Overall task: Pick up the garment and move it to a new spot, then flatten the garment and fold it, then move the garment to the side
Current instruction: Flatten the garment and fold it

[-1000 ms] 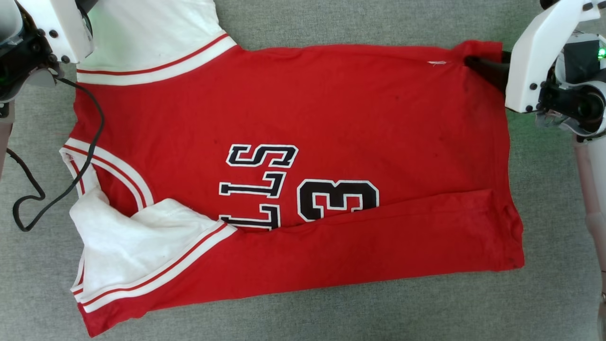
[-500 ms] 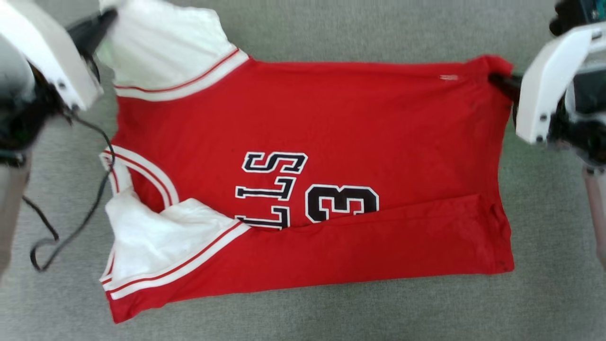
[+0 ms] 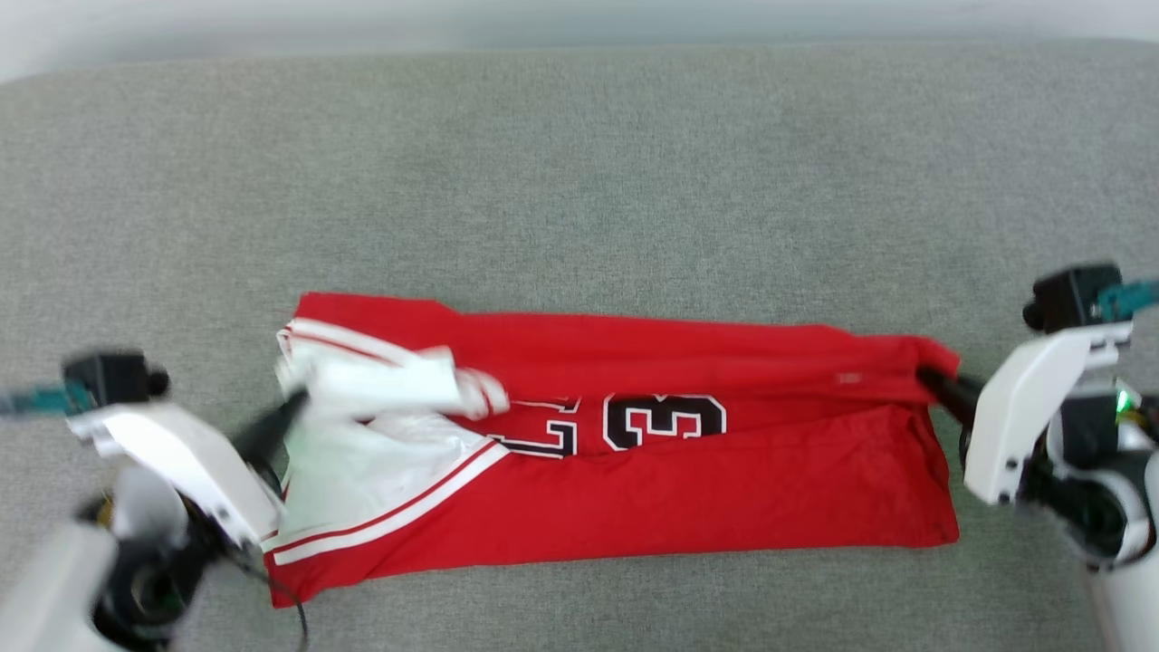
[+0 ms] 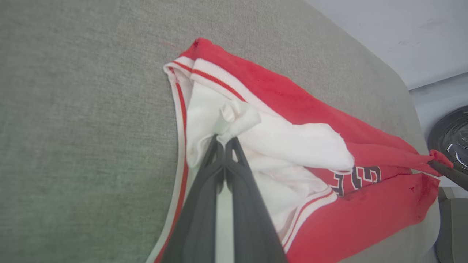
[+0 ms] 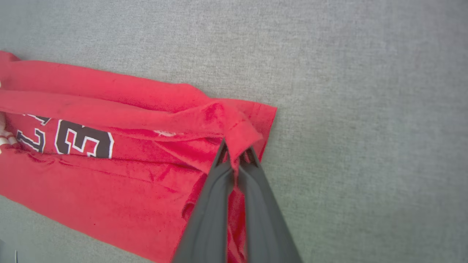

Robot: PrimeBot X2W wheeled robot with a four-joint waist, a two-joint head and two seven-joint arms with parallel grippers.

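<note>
The garment [image 3: 688,489], a red jersey with white sleeves and a black number on its chest, lies across the grey surface. Its far edge is raised and drawn toward me over the print. My left gripper [image 3: 294,403] is shut on a bunched piece of the white sleeve [image 4: 237,117], which the left wrist view shows pinched at the tips [image 4: 223,140]. At the other end my right gripper [image 3: 928,380] is shut on the red hem corner [image 5: 237,128]. In the right wrist view the cloth is folded over its closed fingertips [image 5: 236,151].
Grey fabric surface [image 3: 579,181] spreads wide on all sides of the jersey, and its far edge meets a pale wall [image 3: 579,18]. A thin black cable [image 3: 290,616] hangs by my left arm. A dark round object [image 4: 449,142] sits past the surface's edge in the left wrist view.
The head camera has pulled back. Both grippers have lifted the garment's far edge and carried it toward me, covering most of the letters. The right gripper closed on the hem corner.
</note>
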